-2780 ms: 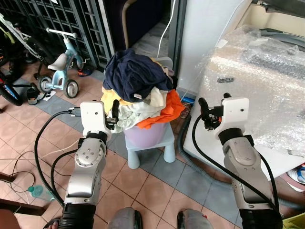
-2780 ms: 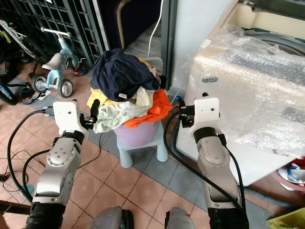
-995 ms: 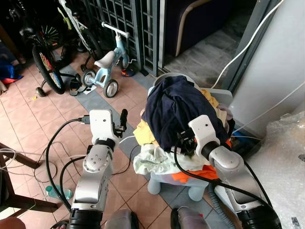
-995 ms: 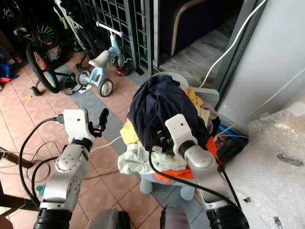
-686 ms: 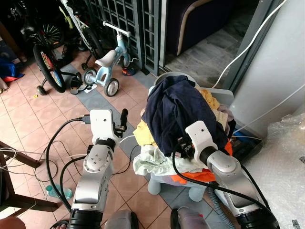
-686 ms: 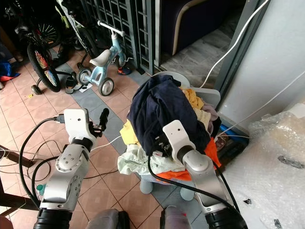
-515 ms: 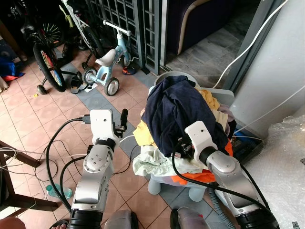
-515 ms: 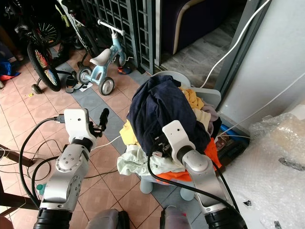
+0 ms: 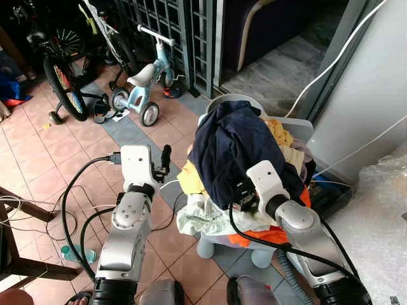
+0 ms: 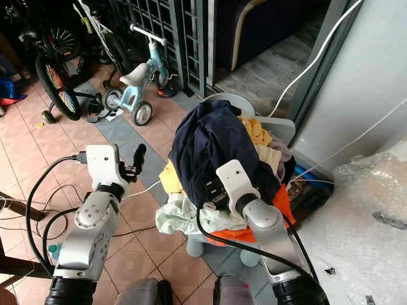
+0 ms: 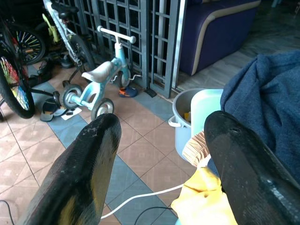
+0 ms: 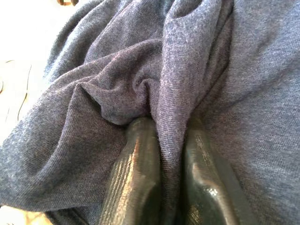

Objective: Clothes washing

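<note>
A heap of clothes sits on a small pale blue stool [image 9: 255,255], topped by a large navy garment [image 9: 232,146]. Beneath it hang a yellow piece [image 9: 191,179], a pale green-white piece [image 9: 202,219] and an orange one [image 9: 267,235]. My right gripper [image 9: 240,194] presses into the navy garment's front; in the right wrist view its fingers [image 12: 136,178] are shut on a fold of navy cloth [image 12: 93,93]. My left gripper [image 9: 165,157] hovers left of the heap, open, with nothing between its fingers [image 11: 79,173].
A light blue balance bike [image 9: 143,82] and a bicycle [image 9: 60,70] stand by the metal gate [image 9: 184,25] at the left. A grey bucket [image 11: 185,117] stands behind the heap. A bubble-wrapped machine [image 9: 385,210] is at the right. Cables and a bottle [image 9: 73,254] lie on the tiles.
The camera has turned left since the oldest frames. My right arm swung from beside the wrapped machine onto the heap and now grips the navy garment. The left arm moved sideways.
</note>
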Tool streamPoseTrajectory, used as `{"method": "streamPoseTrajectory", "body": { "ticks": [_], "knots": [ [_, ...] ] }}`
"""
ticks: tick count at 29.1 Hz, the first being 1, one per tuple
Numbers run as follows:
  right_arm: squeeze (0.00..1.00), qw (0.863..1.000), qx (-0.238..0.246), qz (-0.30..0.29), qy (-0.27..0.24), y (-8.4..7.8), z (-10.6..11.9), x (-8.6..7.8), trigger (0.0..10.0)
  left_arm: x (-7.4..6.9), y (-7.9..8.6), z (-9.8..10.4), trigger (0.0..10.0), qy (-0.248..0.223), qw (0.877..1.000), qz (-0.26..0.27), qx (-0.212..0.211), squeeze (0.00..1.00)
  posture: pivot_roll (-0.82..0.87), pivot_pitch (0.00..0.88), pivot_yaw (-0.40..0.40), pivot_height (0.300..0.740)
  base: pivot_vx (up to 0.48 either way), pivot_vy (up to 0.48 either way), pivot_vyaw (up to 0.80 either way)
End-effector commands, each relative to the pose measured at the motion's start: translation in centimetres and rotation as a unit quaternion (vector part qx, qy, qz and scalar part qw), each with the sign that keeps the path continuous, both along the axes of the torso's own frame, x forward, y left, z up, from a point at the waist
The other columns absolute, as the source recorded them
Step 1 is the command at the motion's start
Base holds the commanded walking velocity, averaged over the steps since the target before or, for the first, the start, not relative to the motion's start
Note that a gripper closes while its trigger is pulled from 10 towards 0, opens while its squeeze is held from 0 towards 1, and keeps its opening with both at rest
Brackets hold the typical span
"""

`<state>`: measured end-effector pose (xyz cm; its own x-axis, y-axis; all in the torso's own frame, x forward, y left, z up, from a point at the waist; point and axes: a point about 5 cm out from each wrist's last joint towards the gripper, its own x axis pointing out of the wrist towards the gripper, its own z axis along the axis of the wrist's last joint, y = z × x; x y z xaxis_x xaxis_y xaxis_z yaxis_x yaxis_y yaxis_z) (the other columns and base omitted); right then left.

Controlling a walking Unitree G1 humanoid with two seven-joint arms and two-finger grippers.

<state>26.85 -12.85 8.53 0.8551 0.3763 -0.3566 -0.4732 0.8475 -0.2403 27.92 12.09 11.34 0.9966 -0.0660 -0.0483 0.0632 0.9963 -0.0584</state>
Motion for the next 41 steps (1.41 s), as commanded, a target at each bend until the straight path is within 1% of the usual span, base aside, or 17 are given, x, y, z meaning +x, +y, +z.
{"method": "streamPoseTrajectory", "body": {
  "ticks": [1, 4, 5, 7, 9, 10, 12, 15, 17, 19, 20, 23, 24, 25, 26, 30, 41],
  "knots": [
    [0.0, 1.0, 0.008, -0.004, 0.017, 0.2, -0.6, -0.3, 0.0, 0.0, 0.0, 0.0, 10.0, 0.003, 1.0, 0.0, -0.004, 0.0, -0.04, 0.108, 0.064, 0.74, 0.0, 0.0, 0.0],
    [0.0, 1.0, 0.022, -0.014, 0.009, 0.1, -0.3, 0.0, 0.0, 0.1, 0.0, -0.1, 10.0, 0.004, 1.0, -0.001, -0.004, 0.0, -0.04, 0.109, 0.063, 0.74, 0.0, 0.0, 0.0],
    [0.0, 0.999, 0.039, -0.027, -0.003, 0.0, 0.3, 0.3, 0.0, 0.1, 0.0, -0.1, 10.0, 0.004, 1.0, -0.002, -0.004, 0.0, -0.04, 0.11, 0.064, 0.74, 0.0, 0.0, 0.0],
    [0.0, 0.998, 0.052, -0.034, -0.015, 0.0, 0.7, 0.6, 0.0, 0.0, -0.1, -0.1, 10.0, 0.005, 1.0, -0.003, -0.004, 0.0, -0.04, 0.111, 0.063, 0.74, 0.0, 0.0, 0.0],
    [0.0, 0.998, 0.057, -0.035, -0.021, 0.0, 0.9, 0.7, 0.0, 0.0, -0.1, -0.2, 10.0, 0.006, 1.0, -0.003, -0.004, 0.0, -0.04, 0.111, 0.063, 0.74, 0.0, 0.0, 0.0],
    [0.0, 0.997, 0.065, -0.038, -0.025, 0.0, 1.2, 0.7, 0.0, 0.1, 0.0, -0.2, 10.0, 0.009, 1.0, 0.004, 0.004, 0.0, -0.04, 0.112, 0.064, 0.74, 0.0, 0.0, 0.0],
    [0.0, 0.991, 0.105, -0.049, -0.066, 0.3, 2.8, 1.1, 0.0, 0.2, 0.0, -0.4, 10.0, 0.017, 0.999, 0.018, 0.02, 0.0, -0.05, 0.116, 0.065, 0.74, 0.0, 0.0, 0.0],
    [0.0, 0.983, 0.129, -0.067, -0.113, 0.2, 4.5, 1.5, 0.0, 0.2, -0.2, -0.4, 10.0, 0.016, 1.0, 0.01, 0.017, 0.0, -0.05, 0.112, 0.066, 0.74, 0.0, 0.0, 0.0],
    [0.0, 0.972, 0.154, -0.093, -0.153, -0.3, 6.1, 2.0, 0.0, 0.1, -0.4, -0.4, 10.0, 0.016, 1.0, 0.006, 0.016, 0.0, -0.05, 0.11, 0.066, 0.74, 0.0, 0.0, 0.0],
    [0.0, 0.965, 0.157, -0.107, -0.181, -0.6, 6.9, 2.2, 0.0, 0.2, -0.4, -0.2, 10.0, 0.01, 1.0, 0.009, 0.025, 0.0, -0.05, 0.108, 0.066, 0.74, 0.0, 0.0, 0.0],
    [0.0, 0.959, 0.156, -0.122, -0.204, -1.1, 7.5, 2.2, 0.0, 0.2, -0.4, -0.1, 10.0, 0.005, 0.999, 0.013, 0.036, 0.0, -0.05, 0.104, 0.067, 0.74, 0.0, 0.0, 0.0],
    [0.0, 0.955, 0.151, -0.14, -0.212, -1.6, 7.6, 2.3, 0.0, 0.3, -0.4, -0.1, 10.0, 0.003, 0.999, 0.013, 0.038, 0.0, -0.05, 0.103, 0.068, 0.74, 0.0, 0.0, 0.0],
    [0.0, 0.955, 0.146, -0.15, -0.212, -1.9, 7.5, 2.2, 3.3, 0.3, -0.5, -0.1, 10.0, 0.004, 0.999, 0.009, 0.036, 0.0, -0.05, 0.103, 0.068, 0.74, 0.0, 0.0, 0.0],
    [0.0, 0.954, 0.145, -0.153, -0.212, -2.0, 7.4, 2.2, 9.6, 0.3, -0.5, -0.2, 10.0, 0.004, 0.999, 0.008, 0.035, 0.0, -0.05, 0.103, 0.068, 0.74, 0.0, 0.0, 0.0],
    [0.0, 0.953, 0.142, -0.163, -0.214, -2.3, 7.4, 2.3, 10.0, 0.3, -0.5, -0.1, 10.0, 0.004, 0.999, 0.006, 0.035, 0.0, -0.05, 0.102, 0.069, 0.74, 0.0, 0.0, -0.43],
    [0.0, 0.947, 0.141, -0.183, -0.221, -2.9, 7.5, 2.5, 10.0, 0.3, -0.6, -0.2, 10.0, 0.005, 0.999, 0.002, 0.034, 0.0, -0.05, 0.099, 0.072, 0.74, -0.069, 0.0, -0.7],
    [0.0, 0.948, 0.14, -0.171, -0.229, -2.6, 7.7, 2.7, 10.0, 0.3, -0.8, -0.2, 10.0, 0.003, 0.999, -0.003, 0.033, 0.0, -0.05, 0.091, 0.066, 0.74, -0.314, 0.0, -0.77]
  ]
}}
